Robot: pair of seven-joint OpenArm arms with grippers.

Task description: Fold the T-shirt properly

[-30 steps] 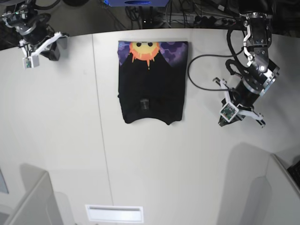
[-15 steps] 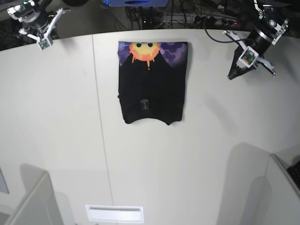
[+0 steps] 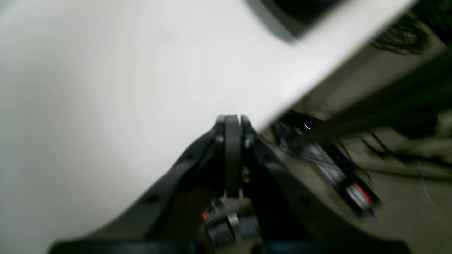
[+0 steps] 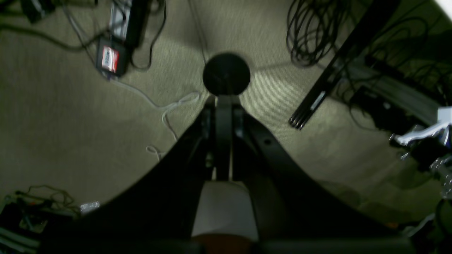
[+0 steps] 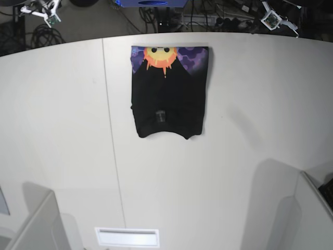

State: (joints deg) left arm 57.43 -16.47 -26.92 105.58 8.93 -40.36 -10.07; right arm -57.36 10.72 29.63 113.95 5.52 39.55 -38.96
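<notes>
T-shirt (image 5: 169, 92) folded flat on table (image 5: 234, 156).

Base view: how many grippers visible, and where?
2. The left gripper sits at the top right corner, past the table's far edge; the right gripper at the top left corner. Both are partly cropped.

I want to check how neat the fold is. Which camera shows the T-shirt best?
The base view: the whole folded T-shirt lies flat on the table, sun print at its far edge. The left wrist view shows only blurred tabletop, a corner of the T-shirt and the floor beyond, the right wrist view only floor and cables.
</notes>
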